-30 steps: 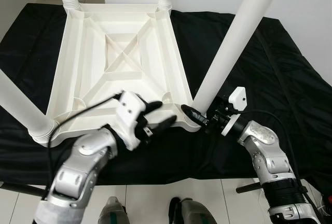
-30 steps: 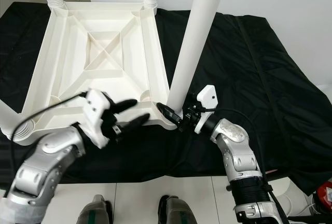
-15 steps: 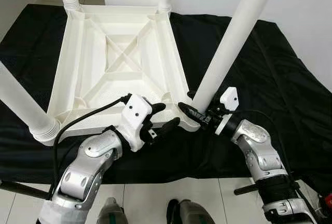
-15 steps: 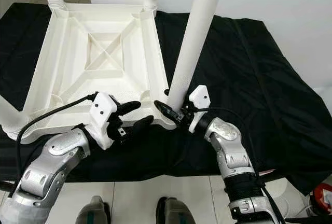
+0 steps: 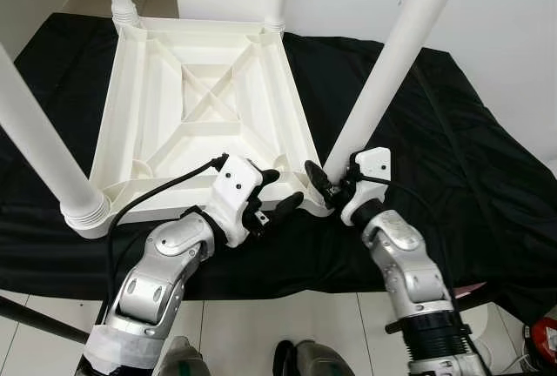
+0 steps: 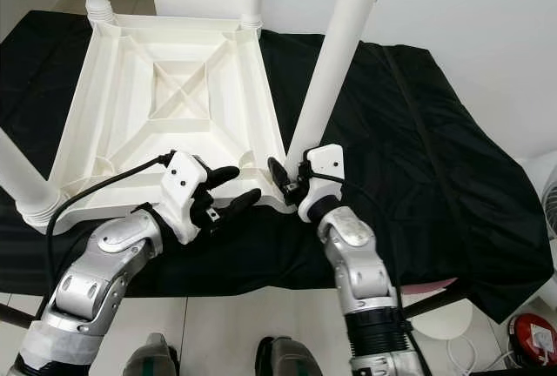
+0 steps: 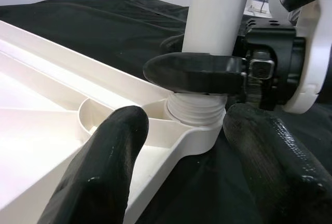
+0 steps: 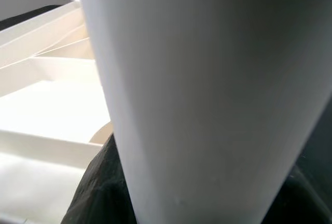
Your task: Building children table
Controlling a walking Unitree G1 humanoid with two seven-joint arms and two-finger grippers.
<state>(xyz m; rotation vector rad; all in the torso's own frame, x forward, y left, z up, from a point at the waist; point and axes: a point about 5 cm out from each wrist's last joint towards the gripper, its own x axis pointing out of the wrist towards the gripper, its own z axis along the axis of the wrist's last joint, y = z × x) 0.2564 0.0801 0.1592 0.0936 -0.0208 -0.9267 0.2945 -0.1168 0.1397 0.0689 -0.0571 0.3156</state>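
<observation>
At the tabletop's (image 5: 200, 124) near corner, right gripper (image 5: 324, 186) jaws pinch the leg (image 5: 392, 63); left gripper (image 5: 277, 191) jaws spread.

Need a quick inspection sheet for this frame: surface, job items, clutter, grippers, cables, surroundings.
Surface: black cloth spread out, wrinkled, over a low support.
Job's things: white table top lies upside down on the cloth, ribbed underside up; four white legs stand in its corner sockets, near-right leg among them.
Clutter: nothing seen on the cloth.
Grippers: left gripper open at the table's near-right corner; right gripper closed around the near-right leg's smooth tube, just above the threaded base.
Cables: black cable runs over the table edge to the left wrist; another follows the right forearm.
Surroundings: white wall behind, tiled floor below, red round object at the floor's right corner.
</observation>
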